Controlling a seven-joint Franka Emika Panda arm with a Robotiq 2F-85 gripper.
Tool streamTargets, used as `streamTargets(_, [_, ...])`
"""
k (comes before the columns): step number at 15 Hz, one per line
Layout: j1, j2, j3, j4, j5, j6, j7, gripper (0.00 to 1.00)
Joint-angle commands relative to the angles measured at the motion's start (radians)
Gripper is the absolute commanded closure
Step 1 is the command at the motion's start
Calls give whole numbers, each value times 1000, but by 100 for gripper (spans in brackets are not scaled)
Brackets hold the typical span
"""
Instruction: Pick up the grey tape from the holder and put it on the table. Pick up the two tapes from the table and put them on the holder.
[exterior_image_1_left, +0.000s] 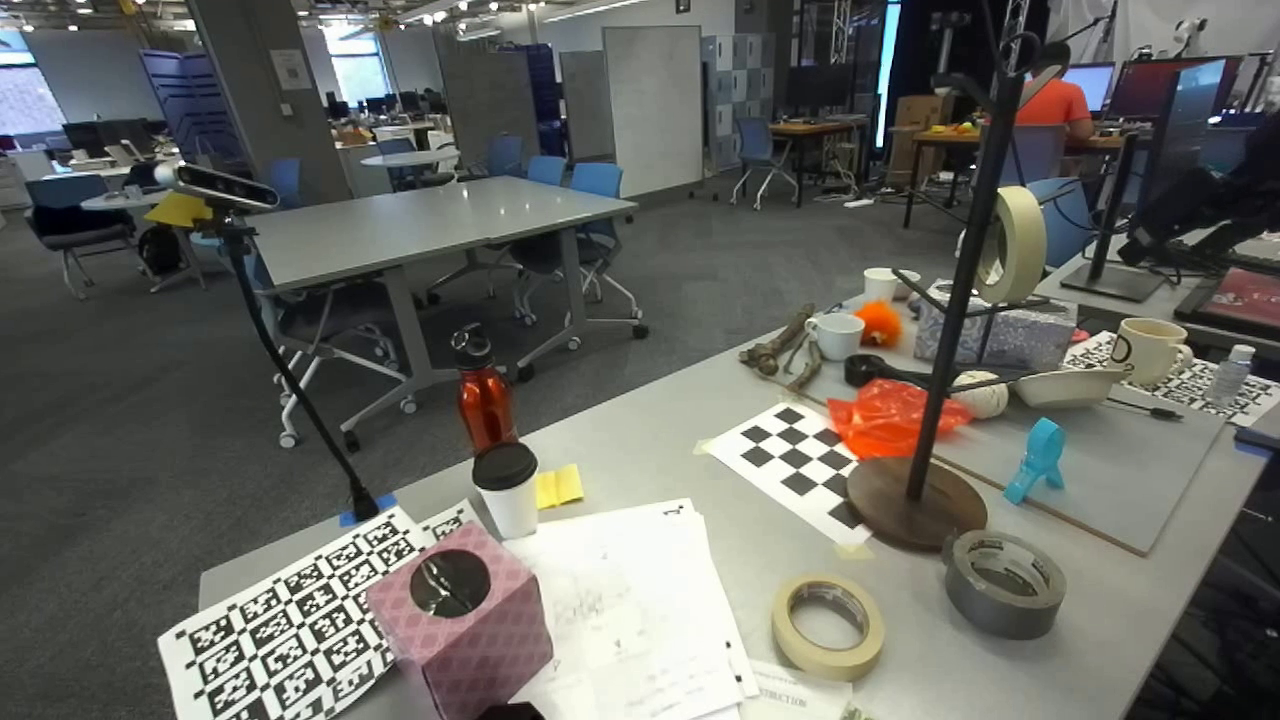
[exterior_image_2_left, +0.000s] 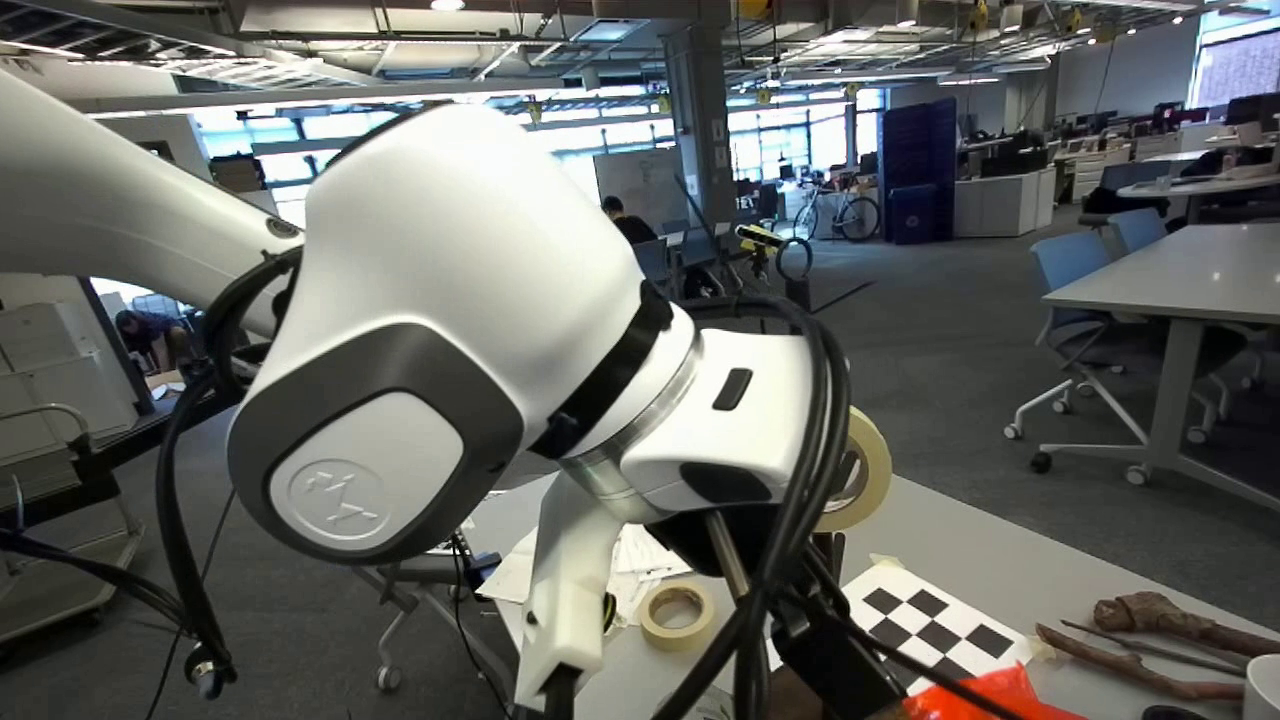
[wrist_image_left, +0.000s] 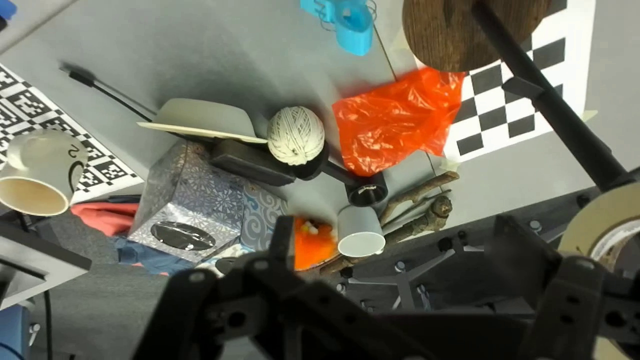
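Dark-grey duct-tape roll (exterior_image_1_left: 1000, 608), one: off the holder (exterior_image_1_left: 950, 340), flat on the pale grey table (exterior_image_1_left: 640, 455), just beside the brown disc base (exterior_image_1_left: 890, 515), touching or apart not discernible; hole upward, a steady resting attitude, likely meant to leave the holder free for the cream pair; first step, by appearances, done;

Hung cream masking-tape roll (exterior_image_1_left: 1025, 245), one: upright beside the upper part of the holder, visible in both exterior views, means of support not clearly shown; apparently already in its intended place;

Loose cream masking-tape roll (exterior_image_1_left: 830, 662), one: flat on the table, hole upward, apart from the duct-tape roll; likely the one piece left to transfer, with outer rim exposed and convenient for a grasp;

Gripper (wrist_image_left: 395, 225), one, black: spread wide, empty between the fingers (wrist_image_left: 520, 260) in the wrist view; near the hung roll and partly in front of it there, contact not determinable; width presumably useful for drawing clear of the hung roll and later straddling the loose one;

Appearance, duct-tape roll: broad, thick, smooth dark-grey wall; paler core, print too small to read; deeper in build than the cream rolls;

Appearance, cream rolls: much alike, matt beige, slender ring around a wide hole; whitish core lining on the hung example.
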Motion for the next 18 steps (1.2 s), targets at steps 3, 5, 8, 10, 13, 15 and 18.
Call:
streamTargets(3, [-115,-126,114,-134,-205,-54,92,0])
streamTargets(5, [-127,-158,146,-167,-231,-79,90,0])
streamTargets(8, [-115,-189,193,-193,-224,-122,87,0])
streamTargets(10, [-93,-196,218,-195,-203,-155,87,0])
streamTargets(13, [-67,-185,256,-182,-184,-186,102,0])
streamTargets(15, [-50,-168,274,-170,-165,-192,128,0])
streamTargets(18, [-26,-132,298,-154,-130,-172,182,0])
